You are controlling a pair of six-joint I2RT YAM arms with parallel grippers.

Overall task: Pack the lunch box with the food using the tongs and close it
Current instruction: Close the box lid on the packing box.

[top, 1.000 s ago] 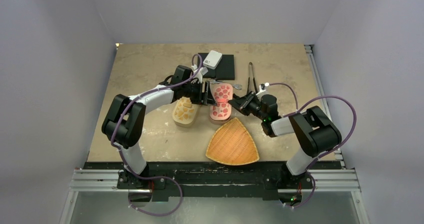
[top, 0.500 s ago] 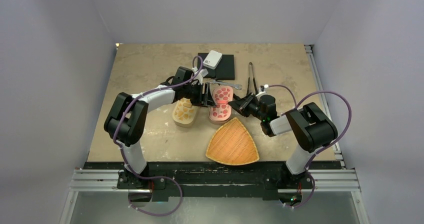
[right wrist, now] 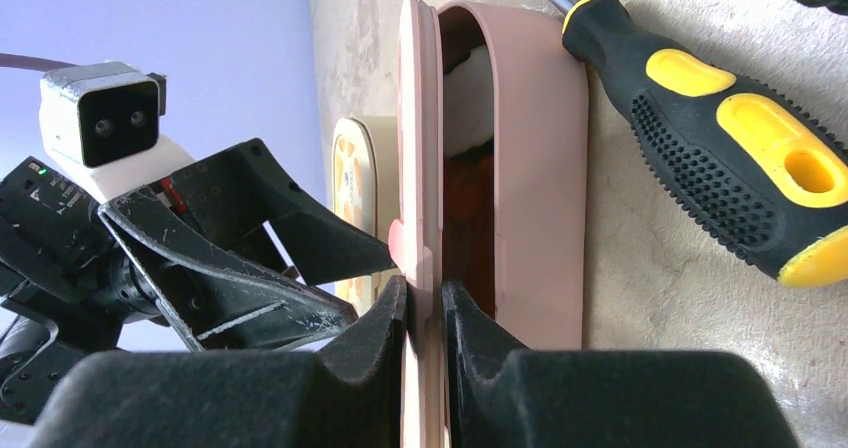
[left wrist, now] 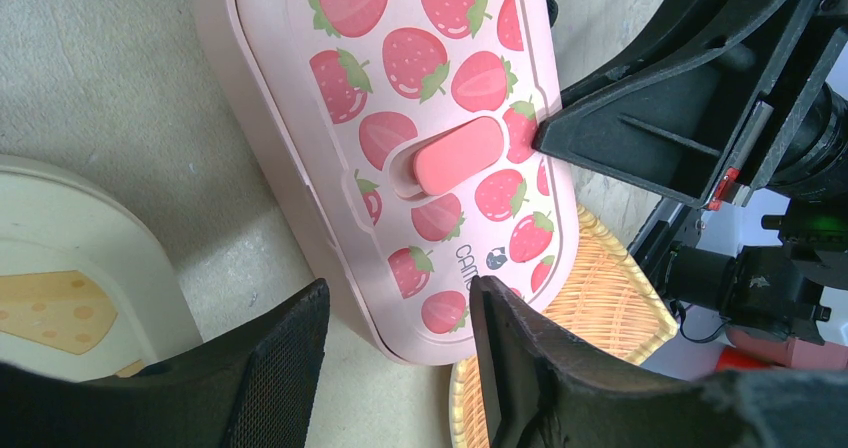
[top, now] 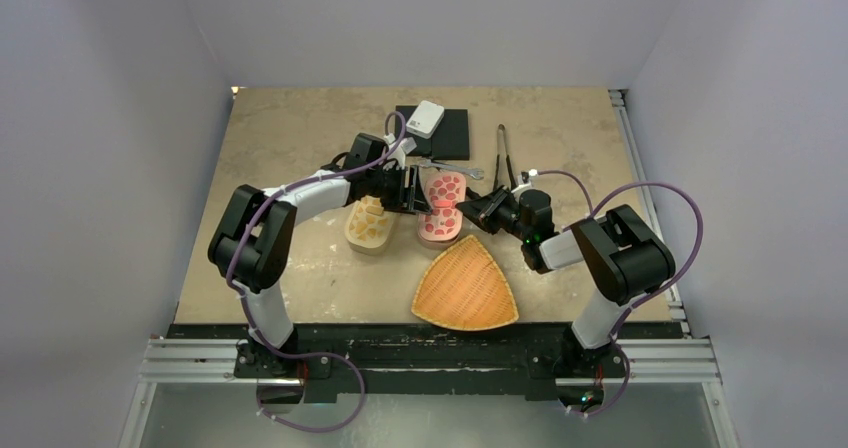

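Lunch box [top: 442, 205] at mid-table, lid [right wrist: 420, 88] nearly down.
My right gripper [right wrist: 425, 303] had stayed pinched on the lid's rim; my left gripper [left wrist: 398, 308], jaws apart, had narrowed slightly beside the box, closing unfinished.

The lunch box [top: 441, 208] is set mid-table, a second container [top: 368, 225] just left of it, a basket [top: 466, 288] in front. Behind, a small case [top: 425, 119] is placed on a mat [top: 455, 140]. The tongs [top: 502, 153] are laid behind-right; a screwdriver [right wrist: 720, 128] just beside the lunch box.
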